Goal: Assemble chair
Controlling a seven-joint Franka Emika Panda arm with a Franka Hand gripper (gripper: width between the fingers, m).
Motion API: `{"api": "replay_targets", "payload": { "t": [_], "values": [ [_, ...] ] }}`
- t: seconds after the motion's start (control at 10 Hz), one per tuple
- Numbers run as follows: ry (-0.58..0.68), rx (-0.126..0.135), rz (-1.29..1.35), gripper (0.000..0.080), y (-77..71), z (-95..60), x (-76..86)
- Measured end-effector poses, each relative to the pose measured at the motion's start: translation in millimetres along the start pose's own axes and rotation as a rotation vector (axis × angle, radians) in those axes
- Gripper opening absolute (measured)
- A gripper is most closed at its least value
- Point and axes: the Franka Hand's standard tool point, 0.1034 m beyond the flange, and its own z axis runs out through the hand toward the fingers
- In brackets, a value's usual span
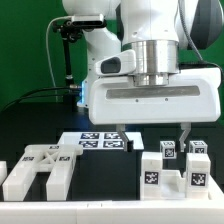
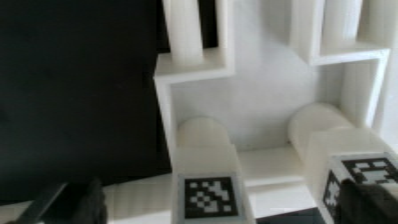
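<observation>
Chair pieces (image 1: 150,175) of chunky white plastic, small as for a toy, lie loose on the black table (image 1: 105,190) in two groups that are not joined to each other. At the exterior view's left, near the front, lies a big white slotted piece (image 1: 40,168) with long openings and square tags on its top. At the exterior view's right stands a cluster of white blocks (image 1: 197,178), each with a black-and-white square tag. Some of them stand a little farther back than the others.

In the wrist view two rounded white posts (image 2: 210,165) stand side by side, with a tag on the near face of each, and beyond them is a white frame with slots (image 2: 192,50). Which pieces of the room these are, I cannot tell for sure.

The two-finger gripper (image 1: 152,138) hangs over the right cluster. Its dark fingers (image 1: 185,132) are spread wide and nothing is pinched between them. One finger comes down just beside the far blocks; whether it touches them I cannot tell.

Between the two groups and farther back lies the thin flat white marker board (image 1: 92,140), partly under the gripper. The large white robot arm (image 1: 150,50) fills the upper part of the scene. Behind it, at the exterior view's left, is a green backdrop (image 1: 25,60).
</observation>
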Motion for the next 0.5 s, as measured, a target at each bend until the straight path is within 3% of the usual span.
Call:
{"api": "replay_targets", "payload": {
  "t": [0.2, 0.5],
  "values": [
    [0.065, -0.028, -0.036, 0.0649, 10.1, 20.4, -11.9],
    [0.091, -0.051, -0.042, 0.0649, 14.9, 46.2, -17.0]
  ]
}}
